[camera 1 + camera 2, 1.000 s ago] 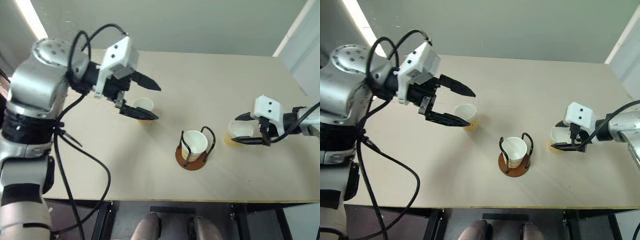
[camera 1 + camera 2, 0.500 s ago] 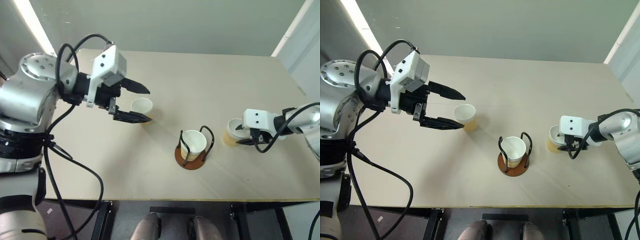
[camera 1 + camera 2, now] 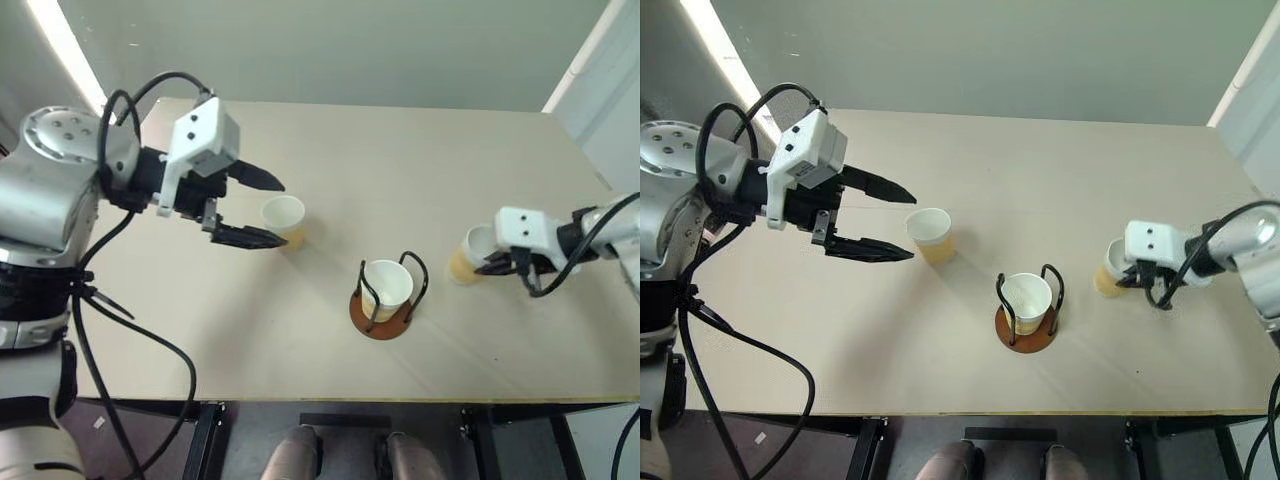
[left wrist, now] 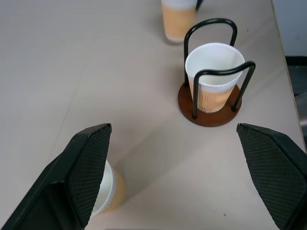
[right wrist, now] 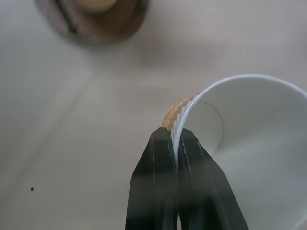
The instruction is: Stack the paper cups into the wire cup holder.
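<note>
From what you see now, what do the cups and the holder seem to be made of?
The cups look like paper: matte tan outside with fine ribbing, white inside, thin rolled rim. The holder seems to have a reddish-brown wooden disc base and thin black wire loops, probably coated metal.

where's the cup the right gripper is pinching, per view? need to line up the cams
Left eye view: cup pinched by the right gripper, far right, at the fingertips.
Right eye view: same cup, right of centre.
Left wrist view: its lower part at the upper edge.
Right wrist view: its rim clamped between the fingers.
Shared landmark: wire cup holder, between this cup and the other loose one.
</note>
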`<action>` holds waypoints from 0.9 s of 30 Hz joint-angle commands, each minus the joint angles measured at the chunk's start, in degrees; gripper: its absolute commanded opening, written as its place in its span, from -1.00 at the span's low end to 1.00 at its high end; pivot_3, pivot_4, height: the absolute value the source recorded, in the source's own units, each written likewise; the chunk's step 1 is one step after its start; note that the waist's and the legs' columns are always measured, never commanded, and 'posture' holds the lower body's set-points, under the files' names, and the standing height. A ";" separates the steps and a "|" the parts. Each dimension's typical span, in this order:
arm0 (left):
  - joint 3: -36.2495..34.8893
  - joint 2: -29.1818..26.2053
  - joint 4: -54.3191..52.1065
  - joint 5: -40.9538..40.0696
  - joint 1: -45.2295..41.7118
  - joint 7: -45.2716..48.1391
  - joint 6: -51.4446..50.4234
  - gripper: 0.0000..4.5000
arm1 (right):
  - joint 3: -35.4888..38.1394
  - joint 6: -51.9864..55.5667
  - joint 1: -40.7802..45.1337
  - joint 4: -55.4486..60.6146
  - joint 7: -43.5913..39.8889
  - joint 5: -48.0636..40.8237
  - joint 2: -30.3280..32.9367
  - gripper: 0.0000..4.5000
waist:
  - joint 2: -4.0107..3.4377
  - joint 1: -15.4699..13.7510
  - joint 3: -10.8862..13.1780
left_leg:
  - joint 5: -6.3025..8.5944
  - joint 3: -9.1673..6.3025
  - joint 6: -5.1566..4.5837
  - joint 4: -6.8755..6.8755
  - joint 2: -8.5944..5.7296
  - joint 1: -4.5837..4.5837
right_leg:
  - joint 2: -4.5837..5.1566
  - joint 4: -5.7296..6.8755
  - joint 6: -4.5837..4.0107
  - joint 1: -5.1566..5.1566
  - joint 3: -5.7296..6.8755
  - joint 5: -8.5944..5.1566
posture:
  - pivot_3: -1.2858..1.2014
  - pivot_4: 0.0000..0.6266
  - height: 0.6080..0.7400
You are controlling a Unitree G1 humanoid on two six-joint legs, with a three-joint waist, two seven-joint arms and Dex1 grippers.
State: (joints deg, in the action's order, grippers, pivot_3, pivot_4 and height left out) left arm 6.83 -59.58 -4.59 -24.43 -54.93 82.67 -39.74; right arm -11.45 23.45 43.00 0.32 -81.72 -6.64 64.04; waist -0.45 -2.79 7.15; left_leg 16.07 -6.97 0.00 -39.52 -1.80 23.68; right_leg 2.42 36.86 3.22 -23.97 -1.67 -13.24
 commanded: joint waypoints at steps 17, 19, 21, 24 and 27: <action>1.68 1.33 0.79 0.72 -0.45 4.46 4.24 1.00 | -4.31 12.20 21.81 20.61 -9.21 -9.13 -6.27 -0.99 | 0.00 0.17 0.00 | -0.07 -0.09 0.10 0.39 0.00 0.00 | 0.00 -0.16 -0.06 -0.03 0.06 -0.04 | 0.03 -0.52 1.00; 1.75 1.32 0.67 0.60 -0.53 5.31 4.45 1.00 | -5.04 12.58 21.62 21.79 -9.45 -9.60 -7.00 -0.99 | 0.00 0.20 0.00 | -0.07 -0.09 0.10 0.39 0.00 -0.01 | 0.00 -0.16 -0.06 -0.03 0.06 -0.04 | 0.03 -0.52 1.00; 1.52 1.14 -0.06 -0.17 -0.27 6.86 4.45 1.00 | -5.55 13.31 20.78 23.25 -9.65 -10.37 -7.37 -0.99 | 0.00 0.20 0.00 | -0.07 -0.10 0.10 0.39 0.01 -0.01 | 0.00 -0.15 -0.08 -0.04 0.06 -0.04 | 0.03 -0.52 1.00; 1.60 1.22 0.14 -0.07 -0.47 8.01 4.69 1.00 | -5.73 13.56 19.81 24.19 -9.56 -10.58 -7.41 -0.99 | 0.00 0.18 0.00 | -0.07 -0.10 0.10 0.41 0.01 0.00 | 0.00 -0.19 -0.08 -0.03 0.06 -0.05 | 0.03 -0.52 1.00; 1.61 1.54 0.51 0.12 -1.04 8.42 4.71 1.00 | -6.03 12.84 18.79 24.52 -9.44 -10.12 -7.21 -0.99 | 0.00 0.18 0.00 | -0.07 -0.10 0.10 0.40 0.00 0.00 | 0.00 -0.19 -0.08 -0.03 0.06 -0.05 | 0.03 -0.52 1.00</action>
State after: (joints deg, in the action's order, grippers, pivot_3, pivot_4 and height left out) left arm 9.36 -57.81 -3.35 -23.63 -54.08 89.71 -35.87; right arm -17.65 36.77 61.64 23.53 -91.20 -16.60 56.32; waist -0.45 -2.61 7.15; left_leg 16.00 -7.08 0.10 -39.12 -1.79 23.67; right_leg 2.42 36.68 3.14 -24.00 -1.60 -13.29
